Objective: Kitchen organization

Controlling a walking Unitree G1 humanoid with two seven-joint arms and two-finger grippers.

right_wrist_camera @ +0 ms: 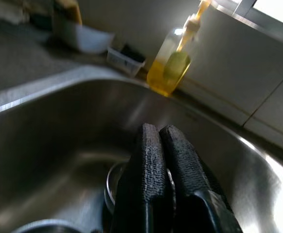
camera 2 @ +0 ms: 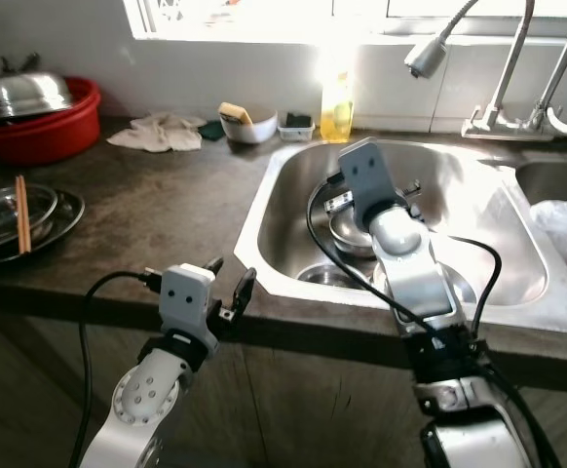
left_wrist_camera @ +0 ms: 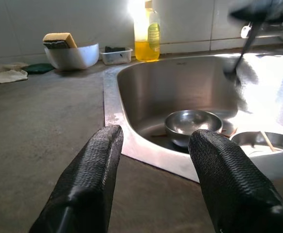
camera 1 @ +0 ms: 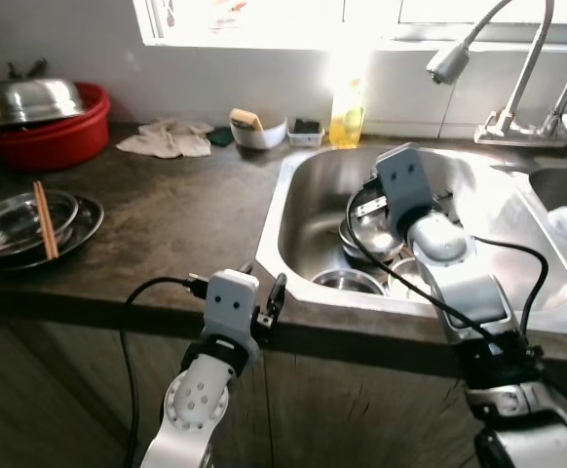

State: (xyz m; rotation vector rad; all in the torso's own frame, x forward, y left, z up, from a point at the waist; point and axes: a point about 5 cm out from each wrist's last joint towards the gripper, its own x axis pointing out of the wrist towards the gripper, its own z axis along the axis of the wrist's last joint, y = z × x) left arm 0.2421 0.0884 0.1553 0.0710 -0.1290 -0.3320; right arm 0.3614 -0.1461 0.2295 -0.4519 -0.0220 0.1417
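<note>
the robot stands in front of a dark countertop [camera 1: 167, 210] with a steel sink [camera 1: 298, 210] set into it. the right gripper [right_wrist_camera: 161, 141] reaches out above the sink basin, and its two black fingers are pressed together; i cannot tell if something thin is between them. just under it, on the sink bottom, lies a steel bowl [left_wrist_camera: 192, 124], and more steel bowls [camera 1: 347, 281] rest near the front wall of the basin. the left gripper [left_wrist_camera: 153, 145] hovers over the front edge of the countertop, just beside the sink's front left corner, with its jaws spread wide and nothing between them. at the back edge of the countertop, a yellow soap bottle [camera 1: 347, 115] stands behind the sink, beside it a small tray [camera 1: 305, 132] and a white bowl with a sponge [camera 1: 256, 127]. a crumpled cloth [camera 1: 170, 138] lies further left. on the left end are steel plates with chopsticks [camera 1: 45, 219] and a red basin [camera 1: 55, 132] in the back left corner.
</note>
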